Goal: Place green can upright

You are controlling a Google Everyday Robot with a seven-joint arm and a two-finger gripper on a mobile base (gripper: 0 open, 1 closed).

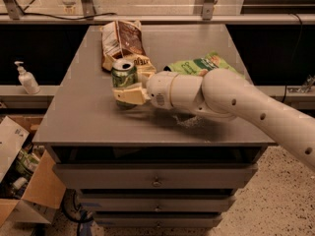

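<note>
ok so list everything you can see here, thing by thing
small shiny green metal drink can: one, green with silver top, upright, left-middle of the table, in the tool
crinkly brown snack bag: one, brown and white, back of the table, behind the can
flat crinkly green snack bag: one, green, on the table behind the arm
grey drawer table: one, grey, centre of view
white pump bottle: one, white, ledge at left
cardboard box: one, brown, floor at lower left
white robot arm: one, white, reaching in from the right over the table
tool: one, beige, closed around the can's lower half
</note>
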